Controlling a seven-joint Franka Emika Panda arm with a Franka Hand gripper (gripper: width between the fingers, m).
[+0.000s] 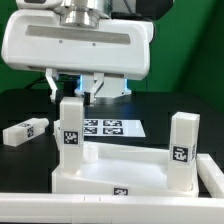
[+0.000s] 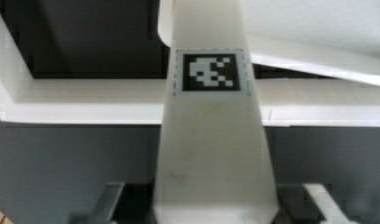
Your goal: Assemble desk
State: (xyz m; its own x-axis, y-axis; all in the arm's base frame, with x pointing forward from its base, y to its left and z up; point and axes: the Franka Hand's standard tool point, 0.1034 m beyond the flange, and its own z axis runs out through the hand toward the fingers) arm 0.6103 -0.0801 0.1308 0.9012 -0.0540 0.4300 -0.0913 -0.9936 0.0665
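The white tabletop (image 1: 120, 178) lies at the front like a tray, rim up. One white leg (image 1: 72, 128) stands upright in its corner at the exterior view's left, and another leg (image 1: 180, 150) stands at the right corner. A third leg (image 1: 25, 130) lies loose on the black table at the left. My gripper (image 1: 78, 92) is at the top of the left upright leg. In the wrist view my gripper (image 2: 212, 205) straddles that tagged leg (image 2: 212, 120). It is closed on the leg, so it is holding it. The tabletop's rim (image 2: 80, 100) runs behind the leg.
The marker board (image 1: 112, 127) lies flat on the table behind the tabletop. The big white robot body (image 1: 75, 45) fills the top of the exterior view. A white ledge (image 1: 60, 205) runs along the front edge.
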